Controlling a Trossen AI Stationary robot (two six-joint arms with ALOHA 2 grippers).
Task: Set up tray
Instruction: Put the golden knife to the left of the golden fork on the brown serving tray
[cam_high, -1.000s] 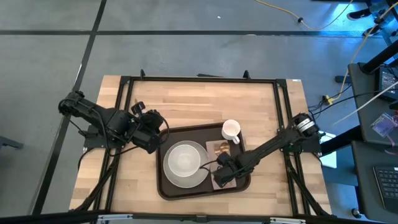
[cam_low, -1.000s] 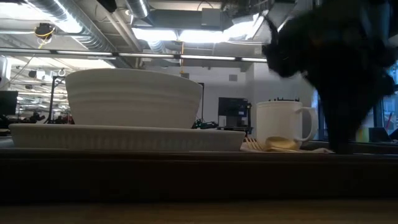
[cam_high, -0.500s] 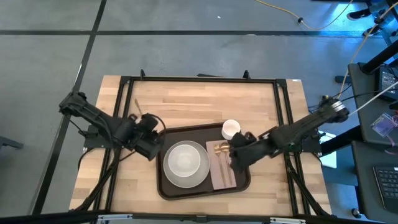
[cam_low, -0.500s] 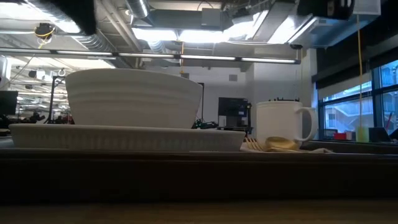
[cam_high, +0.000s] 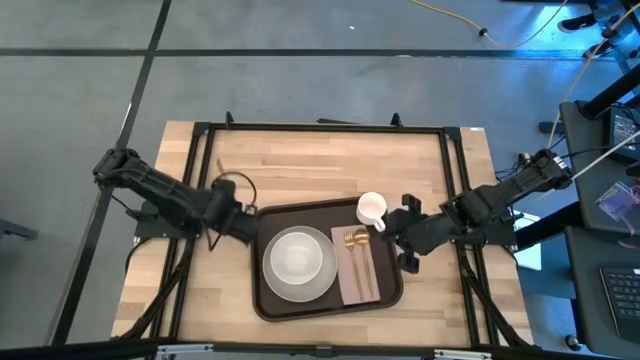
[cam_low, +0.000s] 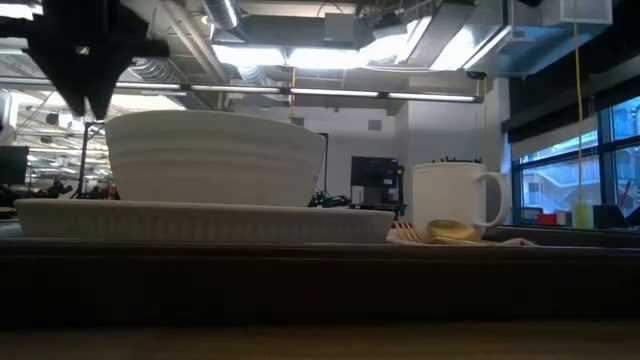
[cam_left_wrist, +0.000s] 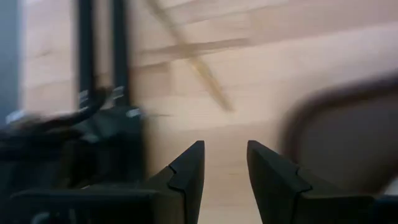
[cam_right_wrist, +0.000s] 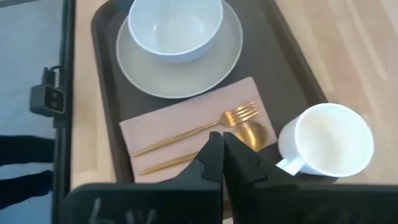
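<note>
Two arms are flanking what we are seeing: the tray (cam_high: 268, 298) is sitting at the tabletop's (cam_high: 320, 165) six o'clock. Left gripper (cam_high: 243, 226) is hovering at its ten o'clock, fingers narrowly parted; right gripper (cam_high: 403, 238) at three o'clock, fingers closed, empty.

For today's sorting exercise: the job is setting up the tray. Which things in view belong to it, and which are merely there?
Belong: tray, plate, bowl, napkin, gold fork, gold spoon, mug.

Merely there: wooden table, black frame, floor cables.
</note>
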